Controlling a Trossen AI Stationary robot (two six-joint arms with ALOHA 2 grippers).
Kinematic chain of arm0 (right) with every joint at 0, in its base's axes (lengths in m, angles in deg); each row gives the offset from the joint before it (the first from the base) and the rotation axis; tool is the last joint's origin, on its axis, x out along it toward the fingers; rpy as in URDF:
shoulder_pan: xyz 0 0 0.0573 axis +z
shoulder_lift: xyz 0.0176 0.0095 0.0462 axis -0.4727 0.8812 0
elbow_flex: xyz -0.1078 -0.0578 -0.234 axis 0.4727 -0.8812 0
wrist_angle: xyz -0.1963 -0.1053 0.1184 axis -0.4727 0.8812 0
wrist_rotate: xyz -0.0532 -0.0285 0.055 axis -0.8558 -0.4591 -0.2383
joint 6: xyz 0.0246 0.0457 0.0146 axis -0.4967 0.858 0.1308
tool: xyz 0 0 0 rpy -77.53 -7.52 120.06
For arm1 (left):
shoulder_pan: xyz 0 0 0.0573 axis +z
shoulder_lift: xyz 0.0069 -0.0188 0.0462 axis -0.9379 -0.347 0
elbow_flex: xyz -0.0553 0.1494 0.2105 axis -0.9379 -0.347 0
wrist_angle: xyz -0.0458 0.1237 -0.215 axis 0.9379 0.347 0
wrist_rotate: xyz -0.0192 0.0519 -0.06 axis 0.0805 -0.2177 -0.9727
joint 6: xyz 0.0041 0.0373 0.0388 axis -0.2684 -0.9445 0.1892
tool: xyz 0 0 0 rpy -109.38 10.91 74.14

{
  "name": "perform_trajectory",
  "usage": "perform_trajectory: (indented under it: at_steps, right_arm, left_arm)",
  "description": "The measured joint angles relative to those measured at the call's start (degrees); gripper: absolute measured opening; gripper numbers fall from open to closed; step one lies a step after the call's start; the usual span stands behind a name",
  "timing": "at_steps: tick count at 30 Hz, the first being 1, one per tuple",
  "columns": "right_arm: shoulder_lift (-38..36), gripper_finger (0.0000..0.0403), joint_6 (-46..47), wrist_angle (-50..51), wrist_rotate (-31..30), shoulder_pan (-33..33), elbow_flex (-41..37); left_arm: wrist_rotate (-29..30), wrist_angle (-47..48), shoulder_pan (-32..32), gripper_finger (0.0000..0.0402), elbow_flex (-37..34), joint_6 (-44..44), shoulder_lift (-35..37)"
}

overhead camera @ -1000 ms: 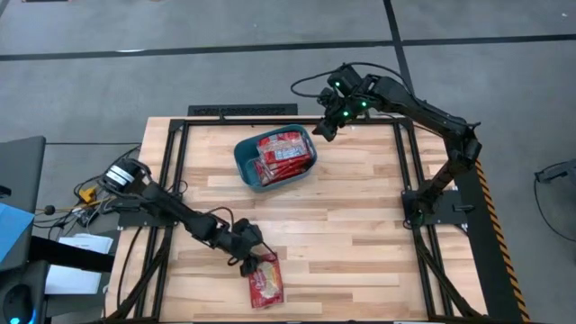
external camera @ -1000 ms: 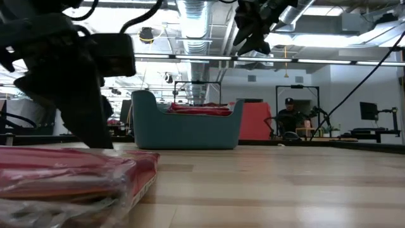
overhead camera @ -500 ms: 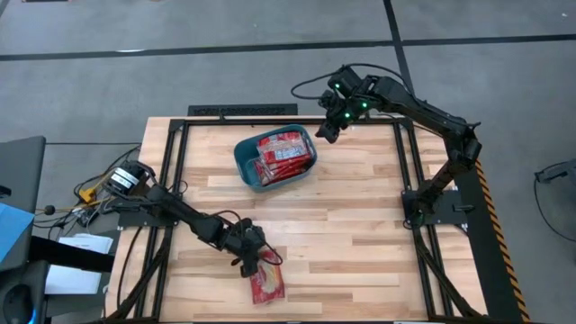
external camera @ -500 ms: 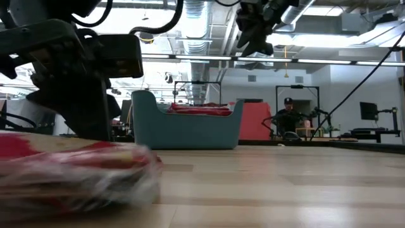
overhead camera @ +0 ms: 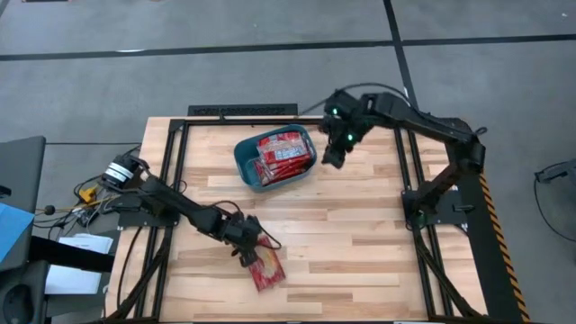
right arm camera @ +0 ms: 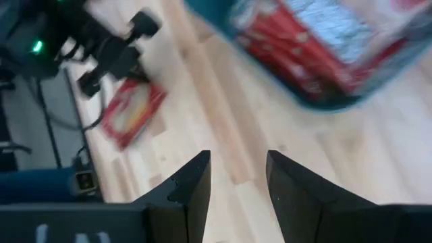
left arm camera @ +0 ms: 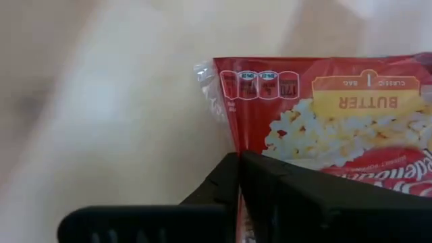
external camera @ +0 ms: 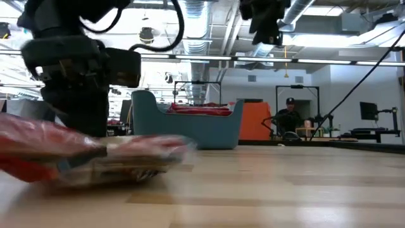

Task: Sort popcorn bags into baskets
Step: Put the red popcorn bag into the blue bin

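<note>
One red popcorn bag (overhead camera: 266, 270) lies near the table's near edge, left of the middle, and my left gripper (overhead camera: 247, 255) is shut on it. In the low view the bag (external camera: 120, 158) is tilted, and the left gripper (external camera: 76, 120) stands over it. The teal basket (overhead camera: 243, 163) sits at the far middle with several red bags (overhead camera: 283, 155) inside. My right gripper (overhead camera: 331, 158) hovers open just right of the basket, above the table. Its wrist view shows the gap between its fingers (right arm camera: 236, 177) with nothing in it. My left gripper pinches the bag's edge (left arm camera: 231, 143) between its two shut fingers, near one corner of the end that faces the arm. The fingers slant down from the table's left. The bag is tilted, with that side (external camera: 31, 136) raised and its other end (external camera: 168, 161) low at the tabletop.
Black frame rails (overhead camera: 175, 171) run along the table's left, right and far sides. Bare wood lies between the held bag and the basket. Beyond the table a person (external camera: 289, 117) sits in the room.
My left gripper has shut on the bag. The bag has turned on the table and its gripped side has come up, while the other end stays low. My right gripper has gone from the basket's far right corner toward the table's near edge, alongside the basket.
</note>
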Motion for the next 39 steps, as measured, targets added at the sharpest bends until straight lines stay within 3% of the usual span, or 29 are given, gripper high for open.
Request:
perform_trajectory:
  at_steps: [6,13,19,29,39]
  right_arm:
    - [-5.9,0.0156,8.5,-4.0,-5.1,8.4,-6.2]
    - [-14.6,0.0151,24.1,-27.8,-16.4,19.7,-23.0]
    - [-14.9,0.0175,28.4,-44.8,-17.4,24.5,-32.7]
    - [-1.5,0.0277,27.1,-62.5,-16.2,27.0,-36.2]
    - [12.4,0.0286,24.5,-77.9,-11.6,25.7,-36.1]
  left_arm:
    - [7.0,6.2,1.5,0.0,0.1,0.7,7.4]
    - [7.9,5.6,2.5,0.0,-0.5,2.2,11.6]
    - [10.2,4.5,3.0,0.0,-0.5,2.3,16.0]
    - [13.6,4.4,4.9,0.0,-0.4,0.0,20.7]
    - [14.5,4.5,5.2,0.0,-0.4,-0.9,21.5]
